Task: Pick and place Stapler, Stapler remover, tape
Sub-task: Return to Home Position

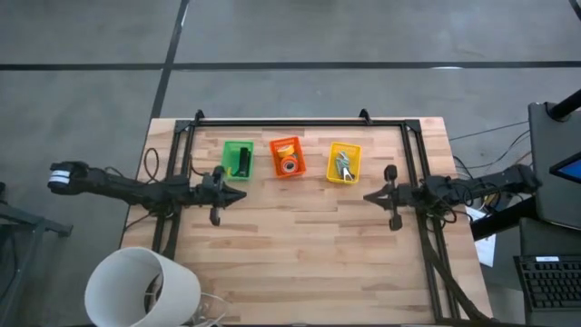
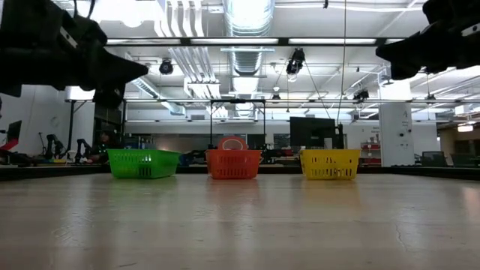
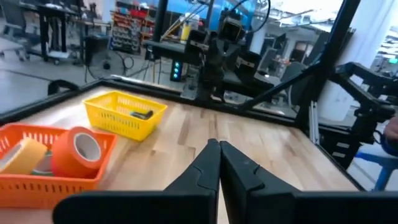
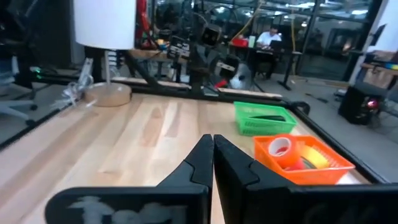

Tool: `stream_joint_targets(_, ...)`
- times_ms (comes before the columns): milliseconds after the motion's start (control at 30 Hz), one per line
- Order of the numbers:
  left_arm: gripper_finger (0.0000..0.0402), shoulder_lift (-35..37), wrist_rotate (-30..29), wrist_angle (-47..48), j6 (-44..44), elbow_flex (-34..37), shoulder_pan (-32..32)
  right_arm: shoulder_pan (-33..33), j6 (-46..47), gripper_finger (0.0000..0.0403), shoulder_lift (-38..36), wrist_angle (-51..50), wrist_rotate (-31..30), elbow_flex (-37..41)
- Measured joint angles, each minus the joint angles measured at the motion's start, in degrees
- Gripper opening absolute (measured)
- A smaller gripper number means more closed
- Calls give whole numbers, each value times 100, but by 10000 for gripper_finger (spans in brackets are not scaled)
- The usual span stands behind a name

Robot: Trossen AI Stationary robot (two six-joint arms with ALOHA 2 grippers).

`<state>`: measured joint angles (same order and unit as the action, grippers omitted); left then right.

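Left gripper [image 1: 238, 193] and right gripper [image 1: 370, 196] hung pinched shut (nothing held). Low swing home risked clipping the green plastic basket [image 1: 238, 159].

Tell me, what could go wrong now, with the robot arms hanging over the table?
The orange tape roll sticks up above the rim of the orange bin, so a bump could perhaps tip it out. And the left gripper, shut, hangs near the green bin; a low swing might clip it. The right gripper hovers opposite.

stapler [image 1: 243, 163] in left bin [image 1: 228, 156], tape [image 1: 288, 164] in middle
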<state>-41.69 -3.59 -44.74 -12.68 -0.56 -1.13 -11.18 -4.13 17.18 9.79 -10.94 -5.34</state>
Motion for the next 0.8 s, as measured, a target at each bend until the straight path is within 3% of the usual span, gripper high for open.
stream_joint_targets(133,9,390,-98,93,144,4,6,135,-111,8,-181,-208,36,4)
stream_joint_targets(333,3,679,-102,333,-41,7,7,171,-145,8,-566,-735,728,128)
stream_joint_targets(567,25,682,-250,341,-860,1,7,172,-61,8,-681,-1048,33,248)
stream_joint_targets(800,34,682,-250,375,-851,-4,7,171,-54,8,-503,-1050,0,254)
